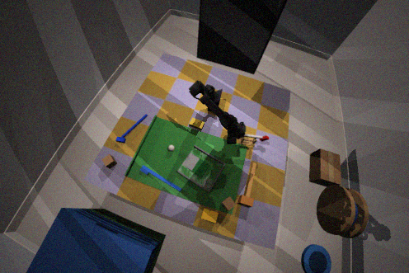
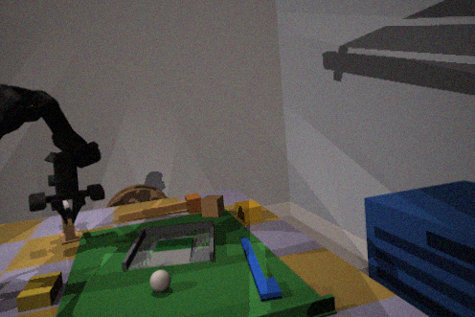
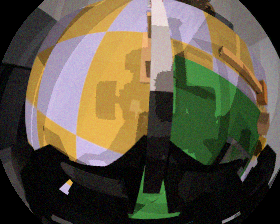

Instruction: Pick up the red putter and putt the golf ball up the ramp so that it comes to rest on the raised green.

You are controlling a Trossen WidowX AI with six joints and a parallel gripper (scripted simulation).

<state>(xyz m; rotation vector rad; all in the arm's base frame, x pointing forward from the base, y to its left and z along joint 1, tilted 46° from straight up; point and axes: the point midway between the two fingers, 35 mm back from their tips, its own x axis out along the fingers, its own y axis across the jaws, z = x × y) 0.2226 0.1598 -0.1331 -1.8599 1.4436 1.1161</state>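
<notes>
As catalogued left to right in the top view: blue putter [image 1: 131,128] at centre left on the checkered mat [image 1: 272,218], golf ball [image 1: 171,147] on the green turf [image 1: 165,160], raised green [image 1: 200,167] at centre. Gripper [image 1: 238,138], right of centre, has jaws clamped on the red putter [image 1: 259,137], whose red head points toward the right. Advised handling: lift straight, keep the shaft level, and confirm no slippage before swinging toward the ball.
</notes>
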